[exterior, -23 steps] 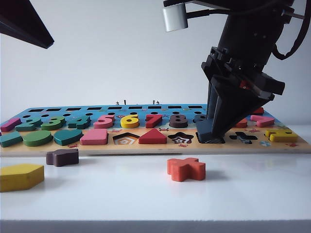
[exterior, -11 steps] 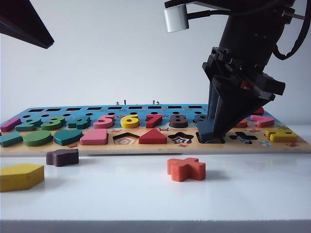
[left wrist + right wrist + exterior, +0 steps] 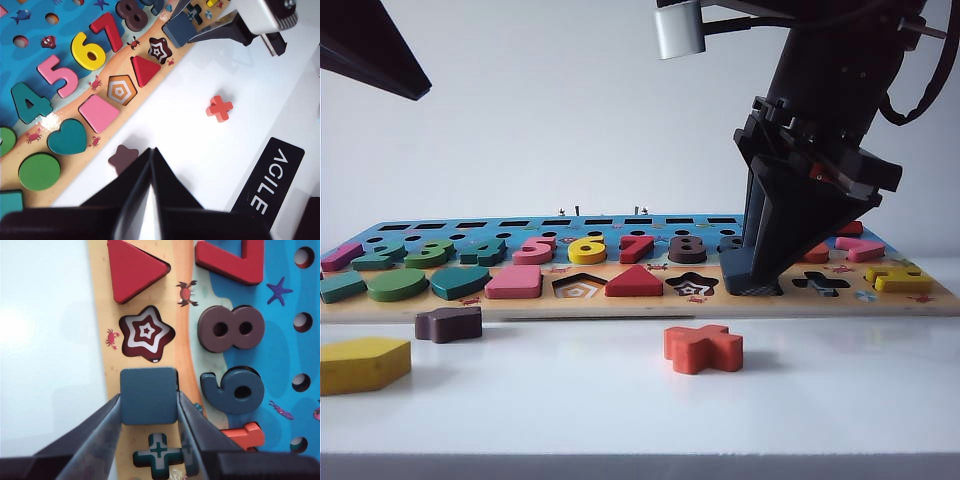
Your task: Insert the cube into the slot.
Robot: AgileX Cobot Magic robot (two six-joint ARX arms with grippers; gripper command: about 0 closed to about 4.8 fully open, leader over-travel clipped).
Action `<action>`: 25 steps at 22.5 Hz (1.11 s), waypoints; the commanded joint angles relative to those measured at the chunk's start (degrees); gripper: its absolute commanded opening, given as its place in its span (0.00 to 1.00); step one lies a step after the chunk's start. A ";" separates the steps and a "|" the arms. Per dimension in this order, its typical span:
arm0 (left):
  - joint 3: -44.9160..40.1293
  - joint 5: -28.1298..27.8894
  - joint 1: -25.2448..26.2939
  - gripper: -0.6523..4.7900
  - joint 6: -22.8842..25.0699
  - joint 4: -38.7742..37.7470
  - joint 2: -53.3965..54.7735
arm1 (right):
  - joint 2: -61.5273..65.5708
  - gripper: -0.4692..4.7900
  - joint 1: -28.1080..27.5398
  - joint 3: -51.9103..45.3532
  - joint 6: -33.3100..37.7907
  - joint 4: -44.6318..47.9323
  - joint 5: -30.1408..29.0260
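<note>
Cube (image 3: pixel 149 395) sits clamped between the right claw's (image 3: pixel 149 415) fingers, low over the board (image 3: pixel 640 300) and covering most of the slot (image 3: pixel 757 288) — we see only a sliver of checkered floor beneath it in the exterior view. It looks tilted, one edge down near the recess and not yet flat, so we judge the carry done and the seating and release left. Around it, the star recess (image 3: pixel 146 333) and the cross recess (image 3: pixel 159 452) lie open on either side, and the pentagon recess (image 3: pixel 121 90) is empty too; the triangle (image 3: pixel 134 269), the numbers and the other shapes fill theirs. Loose on the worktop (image 3: pixel 640 410) lie the orange cross (image 3: pixel 703 348), a brown block (image 3: pixel 448 323) and a yellow pentagon (image 3: pixel 364 364). Our left claw (image 3: pixel 151 165) hovers well apart over the worktop, pinched together on nothing.
</note>
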 commanded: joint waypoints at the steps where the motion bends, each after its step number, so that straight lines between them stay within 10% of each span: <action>1: 0.22 0.50 0.02 0.15 0.22 0.55 0.02 | -0.07 0.34 0.09 0.11 0.20 0.20 -0.22; 25: 0.22 2.49 0.02 0.15 0.22 0.55 0.04 | -0.59 0.63 0.09 0.17 1.92 0.48 1.75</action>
